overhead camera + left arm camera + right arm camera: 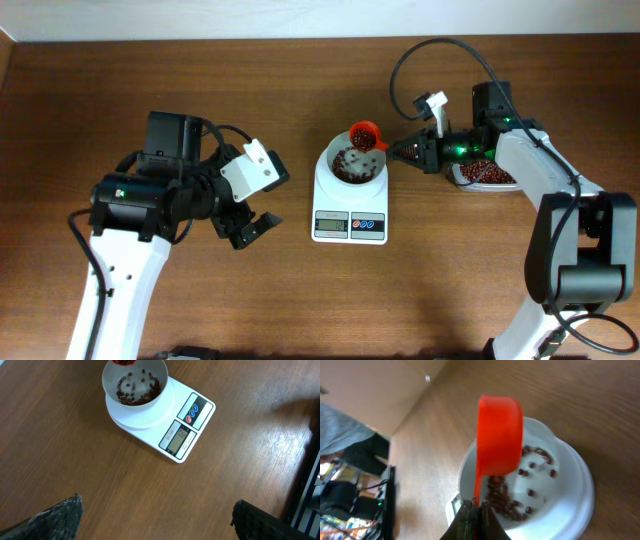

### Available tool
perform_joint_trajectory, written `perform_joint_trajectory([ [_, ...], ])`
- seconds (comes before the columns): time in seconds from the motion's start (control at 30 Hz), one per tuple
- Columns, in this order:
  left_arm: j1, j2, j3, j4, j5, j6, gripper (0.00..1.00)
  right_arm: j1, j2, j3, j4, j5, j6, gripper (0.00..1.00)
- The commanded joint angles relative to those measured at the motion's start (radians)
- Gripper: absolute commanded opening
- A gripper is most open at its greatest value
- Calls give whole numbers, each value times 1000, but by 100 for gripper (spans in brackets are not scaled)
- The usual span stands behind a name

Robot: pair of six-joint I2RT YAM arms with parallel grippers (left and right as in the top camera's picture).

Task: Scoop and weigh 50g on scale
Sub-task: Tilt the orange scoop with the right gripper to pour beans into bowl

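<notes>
Right claw [475,510]: clamped on scoop [500,435] handle.
Left claw [252,230]: wide, idle.
Pour: tip slowly over bowl [111,387]; you watch scale [349,226] display.

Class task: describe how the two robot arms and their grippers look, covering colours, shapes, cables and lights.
Both arms have smooth white shells with black joint housings and loose black cables. The left arm carries a white boxy block beside the black left gripper. The right arm shows a green light behind the tapering black right gripper.
</notes>
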Motion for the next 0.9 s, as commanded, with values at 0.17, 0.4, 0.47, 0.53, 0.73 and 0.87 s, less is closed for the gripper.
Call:
perform_joint_trajectory([
  [0.17,-1,-3,3,-1,3,-6,99,17,4,-2,12,-50,-23,4],
  [0.4,-1,-3,3,-1,3,-6,99,15,4,-2,20,13,42,4],
  [0.47,-1,-3,3,-1,3,-6,99,15,4,-2,41,81,143,4],
  [0.53,-1,-3,3,-1,3,-6,99,15,4,-2,18,-31,56,4],
  [0.73,-1,-3,3,-1,3,-6,99,15,4,-2,27,45,114,4],
  [0.87,-1,-3,3,-1,3,-6,99,15,4,-2,53,139,254,4],
])
